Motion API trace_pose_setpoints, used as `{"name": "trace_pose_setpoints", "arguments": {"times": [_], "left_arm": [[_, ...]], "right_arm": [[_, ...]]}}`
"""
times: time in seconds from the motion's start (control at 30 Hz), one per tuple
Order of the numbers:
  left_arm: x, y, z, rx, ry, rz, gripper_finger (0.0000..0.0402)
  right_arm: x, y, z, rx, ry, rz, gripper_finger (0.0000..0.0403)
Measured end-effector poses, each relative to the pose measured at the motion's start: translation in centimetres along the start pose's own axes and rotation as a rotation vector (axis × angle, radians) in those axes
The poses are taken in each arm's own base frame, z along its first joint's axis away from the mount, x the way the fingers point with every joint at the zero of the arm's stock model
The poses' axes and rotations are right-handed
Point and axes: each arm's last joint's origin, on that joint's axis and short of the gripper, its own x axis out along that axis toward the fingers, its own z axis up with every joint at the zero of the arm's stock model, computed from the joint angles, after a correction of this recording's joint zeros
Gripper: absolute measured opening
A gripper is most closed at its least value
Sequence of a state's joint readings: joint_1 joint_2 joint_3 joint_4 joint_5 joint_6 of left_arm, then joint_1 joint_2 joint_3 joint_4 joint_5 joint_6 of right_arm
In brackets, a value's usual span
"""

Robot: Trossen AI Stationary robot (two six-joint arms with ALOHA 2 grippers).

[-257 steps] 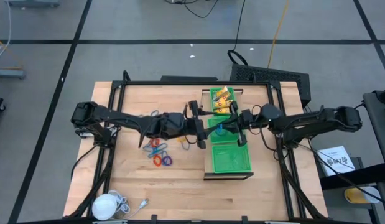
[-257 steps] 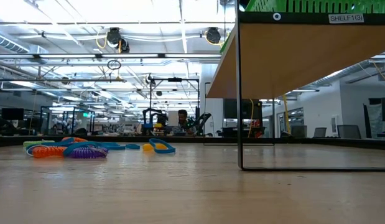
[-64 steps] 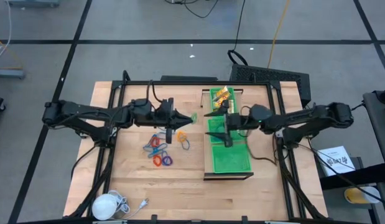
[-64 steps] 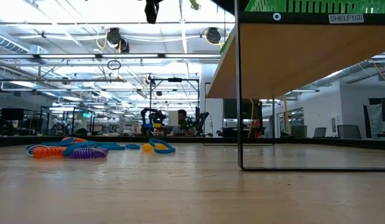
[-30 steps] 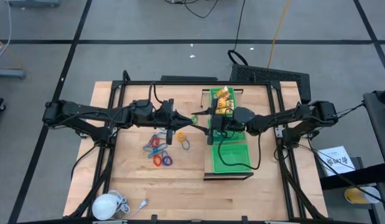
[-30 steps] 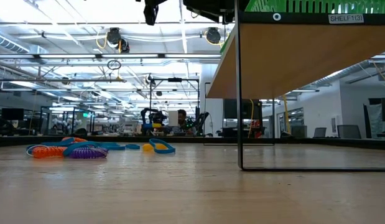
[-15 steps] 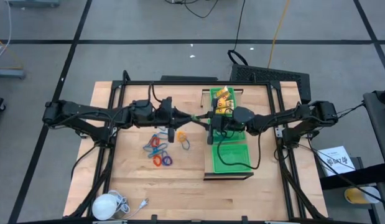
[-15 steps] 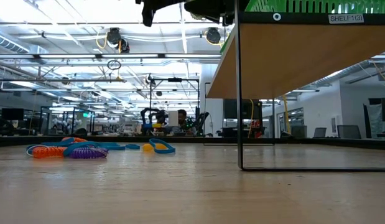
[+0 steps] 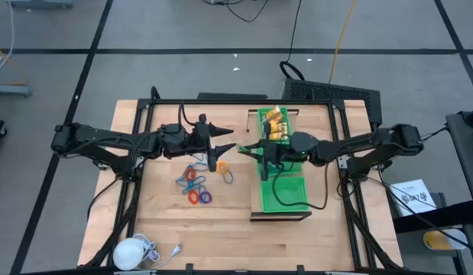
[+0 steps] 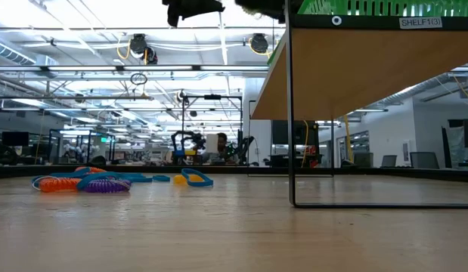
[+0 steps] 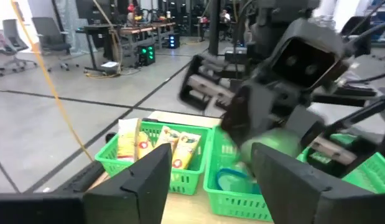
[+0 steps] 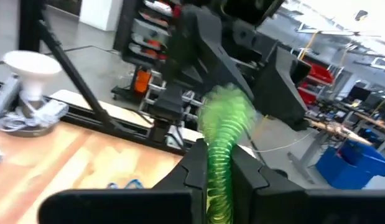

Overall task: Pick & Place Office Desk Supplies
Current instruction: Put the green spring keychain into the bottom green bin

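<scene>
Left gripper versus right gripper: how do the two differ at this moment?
The left gripper has its fingers spread with nothing between them, while the right gripper has its fingers shut on a green coiled ring. The left gripper comes in over bare table; the right gripper reaches in across the green mesh tray. Both are raised above the table, facing each other closely.

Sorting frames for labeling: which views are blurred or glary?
Left wrist view: the right gripper close ahead is motion-blurred, yellow packets readable. Right wrist view: green ring and arm behind smeared. Low view: bright ceiling-light glare. High view: sharp.
</scene>
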State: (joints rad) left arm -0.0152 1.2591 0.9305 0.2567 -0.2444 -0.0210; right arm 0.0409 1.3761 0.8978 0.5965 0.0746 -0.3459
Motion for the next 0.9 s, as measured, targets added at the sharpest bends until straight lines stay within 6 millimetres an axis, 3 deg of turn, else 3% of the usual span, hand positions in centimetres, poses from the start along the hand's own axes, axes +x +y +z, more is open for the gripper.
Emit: {"name": "trace_pose_setpoints", "arguments": {"times": [0.23, 0.5, 0.9], "left_arm": [[0.0, 0.2, -0.1, 0.002, 0.004, 0.039, 0.0241], [0.0, 0.2, -0.3, -0.018, 0.03, 0.04, 0.0241], [0.0, 0.2, -0.5, -0.075, 0.049, 0.042, 0.0241]], "right_arm": [[-3.0, 1.1, 2.6, 0.106, 0.033, 0.1, 0.0029], [-6.4, 3.3, 4.9, 0.261, 0.037, 0.369, 0.0022], [-9.9, 6.9, 5.3, 0.249, 0.199, 0.586, 0.0031]]}}
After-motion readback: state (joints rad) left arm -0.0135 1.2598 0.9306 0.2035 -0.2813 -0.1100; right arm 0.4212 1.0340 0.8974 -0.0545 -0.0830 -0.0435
